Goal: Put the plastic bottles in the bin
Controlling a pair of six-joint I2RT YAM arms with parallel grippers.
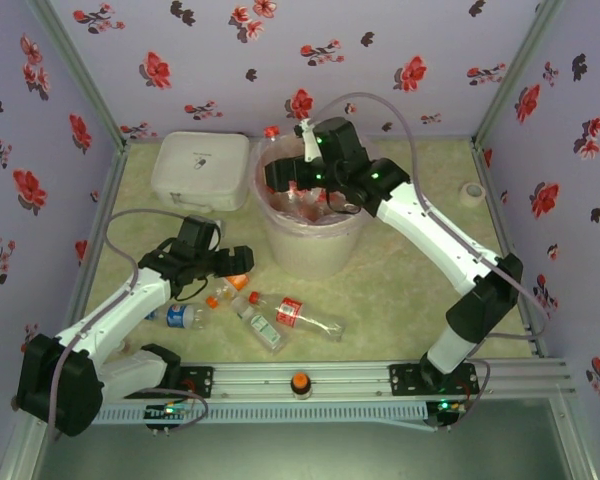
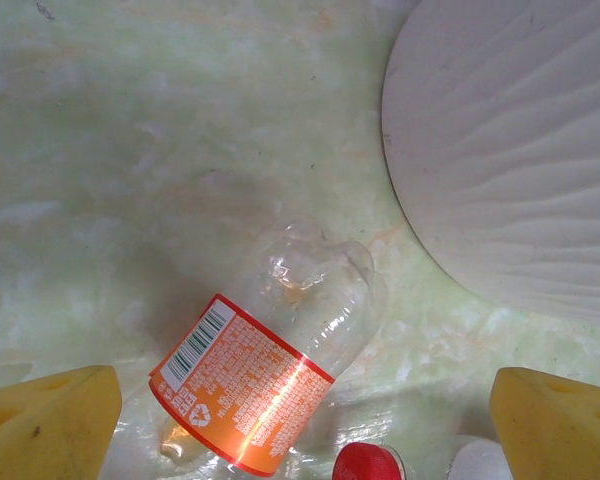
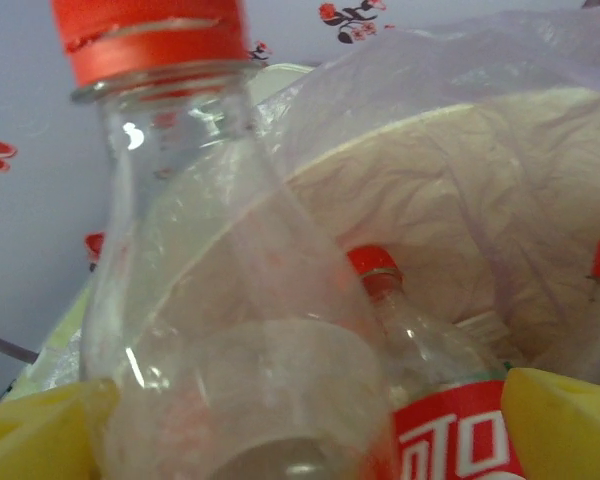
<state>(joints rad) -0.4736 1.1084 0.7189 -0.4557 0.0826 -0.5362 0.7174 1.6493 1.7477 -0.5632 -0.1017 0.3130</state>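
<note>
Nearest the arm bases, several small clear plastic bottles [image 1: 292, 313] lie on their sides on the pale green surface [image 1: 400, 290], not yet binned. The left claw [image 2: 305, 425] hangs just above them with its yellow fingers [image 2: 45, 425] spread wide, one to each side of a clear plastic bottle with an orange label [image 2: 255, 385]. We judge this straddle to be the set-up for the next pick.

Further out stands the large round white bin lined with a pink translucent bag [image 1: 310, 245], already holding bottles. The right claw [image 3: 300, 440] is over its mouth and spread. A clear red-capped plastic bottle [image 3: 210, 300] stands upright between its fingers with a gap on one side, so nothing is pinched. We judge that this position lets the bottle drop inside.

Beyond, a white rectangular lidded box [image 1: 200, 170] plays no part.
</note>
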